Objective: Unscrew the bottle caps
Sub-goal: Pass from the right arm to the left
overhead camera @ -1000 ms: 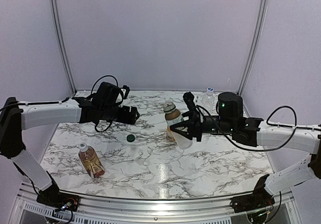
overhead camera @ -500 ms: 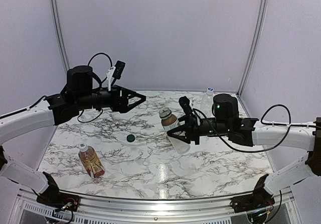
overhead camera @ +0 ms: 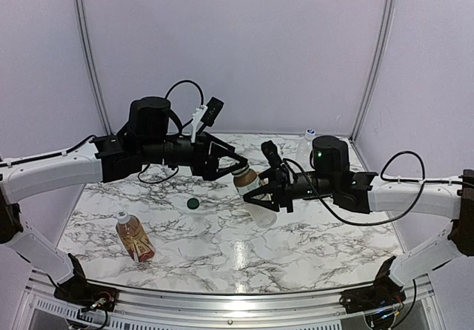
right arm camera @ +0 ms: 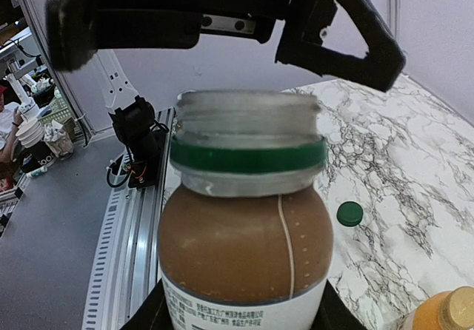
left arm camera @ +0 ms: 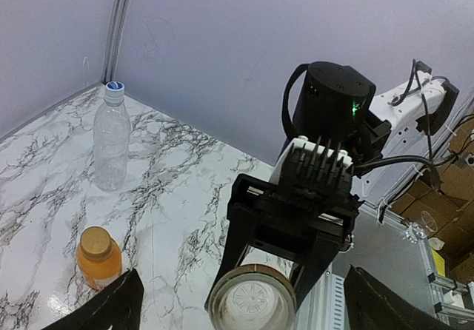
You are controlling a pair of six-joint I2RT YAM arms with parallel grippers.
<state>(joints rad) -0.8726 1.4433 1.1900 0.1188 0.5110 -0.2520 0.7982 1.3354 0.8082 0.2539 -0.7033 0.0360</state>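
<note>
Right hand (overhead camera: 265,191) grasping short clear brown-filled plastic bottle (right arm camera: 244,234), left hand (overhead camera: 231,166) hovering released around its mouth, dark green round cap (overhead camera: 193,203) lying on tabletop (overhead camera: 318,234)

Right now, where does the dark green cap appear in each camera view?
Top external: the dark green cap lies on the table, left of centre.
Left wrist: not in view.
Right wrist: the cap sits low at the right, on the table.
Shared landmark: the uncapped brown bottle, seen in all three views.
</note>
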